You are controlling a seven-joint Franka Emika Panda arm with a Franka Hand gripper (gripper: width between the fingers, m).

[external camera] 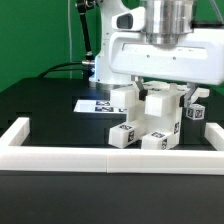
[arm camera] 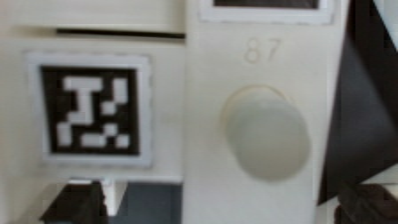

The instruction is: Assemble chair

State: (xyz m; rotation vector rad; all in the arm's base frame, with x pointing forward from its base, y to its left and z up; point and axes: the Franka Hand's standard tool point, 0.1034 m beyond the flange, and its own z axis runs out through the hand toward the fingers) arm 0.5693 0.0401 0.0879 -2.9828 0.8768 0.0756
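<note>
Exterior view: on the exterior view's left the marker board (external camera: 95,103) lies flat on the dark surface (external camera: 40,100). Just right of it, mid-scene, stands the chair (external camera: 150,122), a stepped cluster of white blocks with tags, inside the rail (external camera: 110,155) that runs along the near edge. The tool (external camera: 165,97) hangs directly over the chair's upper blocks.

In the wrist view the dark fingertips (arm camera: 80,200) sit far apart at opposite edges of the picture, with a white chair part filling the space between them. The jaws stand wide and look released; they straddle the part but do not clamp it. Whether a pad brushes the plastic I cannot tell. That part carries a tag (arm camera: 89,110) and, beside it, a smooth round boss (arm camera: 267,130).

The parts look like hard moulded plastic: probably light, stiff and rather slick, unlikely to crush but easy to tip or twist in a grip. The best hold seems to be across two flat parallel sides of a block, low and centred, clear of the rounded boss. How firmly the joints are seated is unclear, so lifting by the top piece alone might pull it off the rest.
</note>
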